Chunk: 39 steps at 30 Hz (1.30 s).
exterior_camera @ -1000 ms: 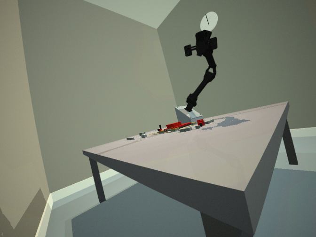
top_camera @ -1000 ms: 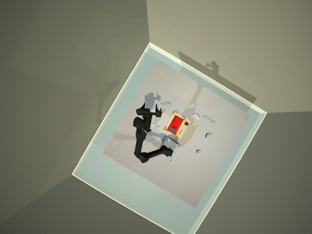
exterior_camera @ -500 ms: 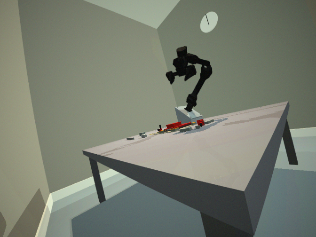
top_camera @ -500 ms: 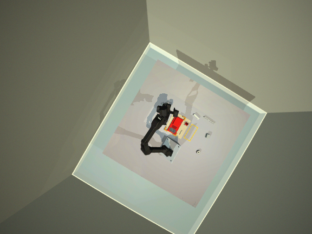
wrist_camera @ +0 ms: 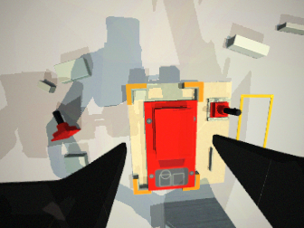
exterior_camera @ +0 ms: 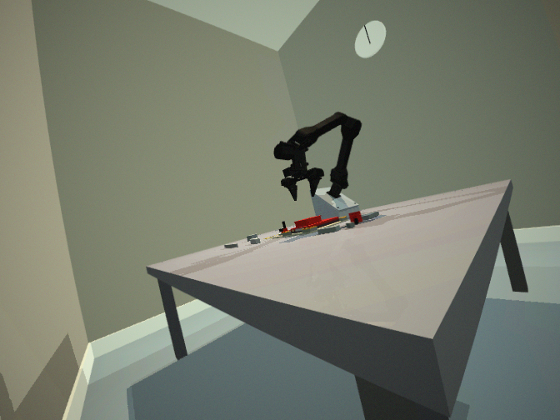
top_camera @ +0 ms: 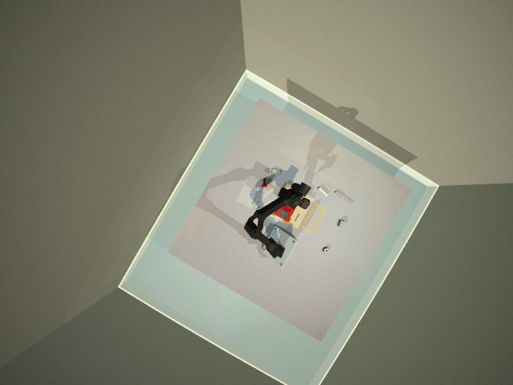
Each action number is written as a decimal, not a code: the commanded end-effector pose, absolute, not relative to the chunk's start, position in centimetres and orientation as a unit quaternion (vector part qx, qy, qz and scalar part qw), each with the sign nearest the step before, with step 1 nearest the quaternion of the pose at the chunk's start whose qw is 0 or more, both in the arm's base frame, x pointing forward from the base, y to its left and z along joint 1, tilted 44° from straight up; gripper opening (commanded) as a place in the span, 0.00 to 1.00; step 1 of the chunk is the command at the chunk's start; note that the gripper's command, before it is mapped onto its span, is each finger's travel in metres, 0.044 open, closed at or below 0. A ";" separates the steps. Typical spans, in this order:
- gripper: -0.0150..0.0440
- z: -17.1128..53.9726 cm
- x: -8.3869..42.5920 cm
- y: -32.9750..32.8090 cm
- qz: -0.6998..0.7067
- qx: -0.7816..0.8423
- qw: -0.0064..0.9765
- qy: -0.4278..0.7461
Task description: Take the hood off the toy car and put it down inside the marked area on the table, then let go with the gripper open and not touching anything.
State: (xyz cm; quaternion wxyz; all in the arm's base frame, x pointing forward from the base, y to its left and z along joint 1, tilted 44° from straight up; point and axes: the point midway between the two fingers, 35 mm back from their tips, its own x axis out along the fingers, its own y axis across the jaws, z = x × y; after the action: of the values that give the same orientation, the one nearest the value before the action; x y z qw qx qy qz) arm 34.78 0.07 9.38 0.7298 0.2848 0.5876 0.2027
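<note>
The toy car (top_camera: 285, 212) (exterior_camera: 312, 222) (wrist_camera: 171, 145) lies between a peg (top_camera: 264, 184) (wrist_camera: 64, 130) and the marked area (top_camera: 304, 226) (wrist_camera: 271, 118) on the table (top_camera: 289, 289) (exterior_camera: 362, 280) (wrist_camera: 27, 27)
</note>
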 end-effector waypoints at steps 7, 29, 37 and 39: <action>1.00 5.6 32.9 0.2 0.221 0.308 0.678 0.630; 1.00 4.3 33.2 1.3 0.221 0.308 0.678 0.630; 1.00 3.8 33.3 1.7 0.221 0.308 0.678 0.630; 1.00 3.7 33.4 1.8 0.221 0.308 0.678 0.630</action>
State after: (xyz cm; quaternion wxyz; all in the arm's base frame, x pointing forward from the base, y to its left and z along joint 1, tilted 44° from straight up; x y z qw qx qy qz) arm 33.42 1.45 4.00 0.6816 0.3041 0.6281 0.2200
